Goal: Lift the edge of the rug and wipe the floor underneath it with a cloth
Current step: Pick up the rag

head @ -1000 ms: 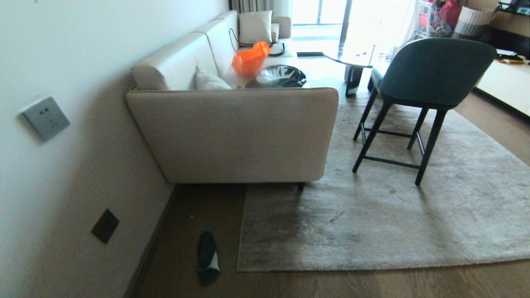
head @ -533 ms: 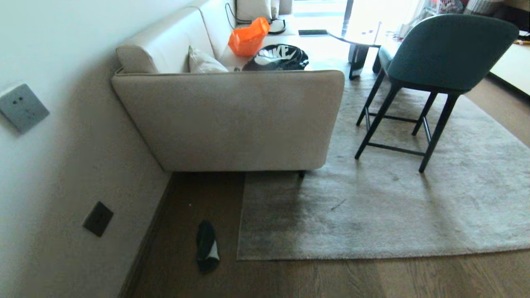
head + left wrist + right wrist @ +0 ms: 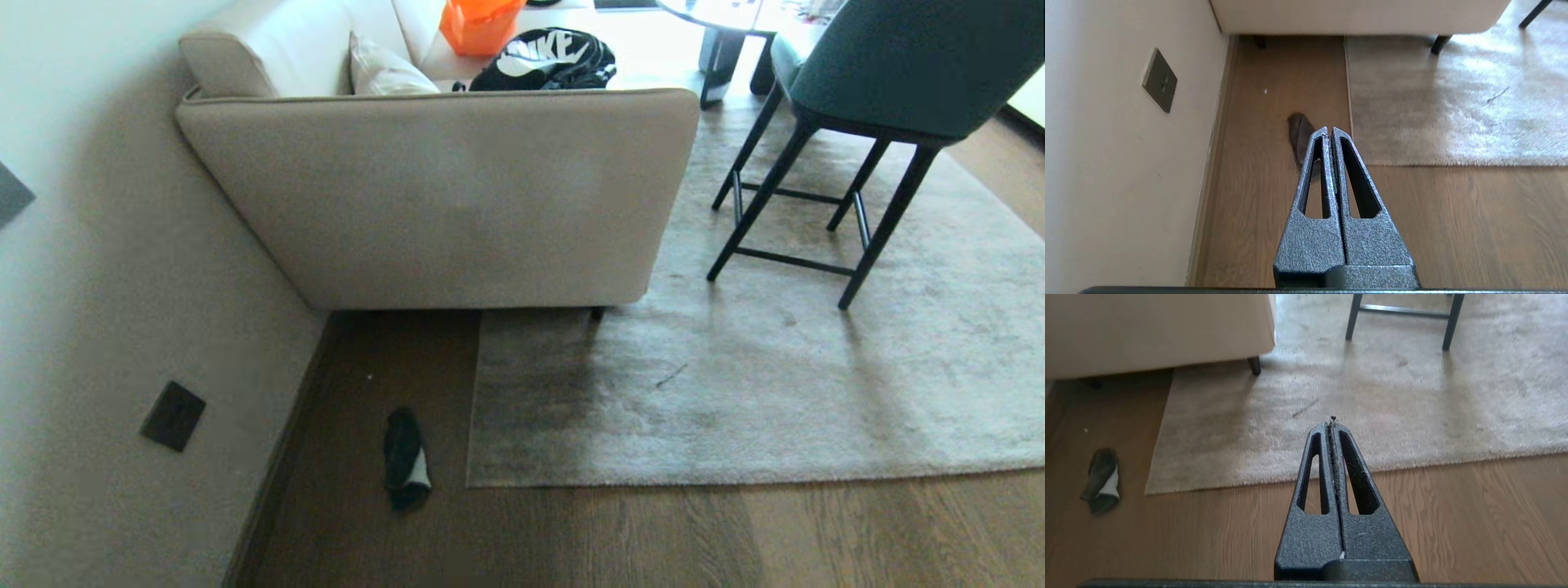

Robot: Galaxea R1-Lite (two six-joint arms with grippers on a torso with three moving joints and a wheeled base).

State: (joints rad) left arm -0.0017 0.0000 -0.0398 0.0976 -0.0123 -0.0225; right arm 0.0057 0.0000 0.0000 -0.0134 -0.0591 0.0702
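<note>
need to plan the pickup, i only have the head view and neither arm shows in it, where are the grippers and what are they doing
Observer: Left gripper is shut and empty, above the floor, with the cloth partly hidden behind its fingers.
Operator: and the right one
Observer: Right gripper is also shut and empty, aimed at the rug edge.
Operator: anything the wrist views show under the sofa
Observer: The left wrist view shows a second dark sofa leg close to the wall, tucked under the sofa.
</note>
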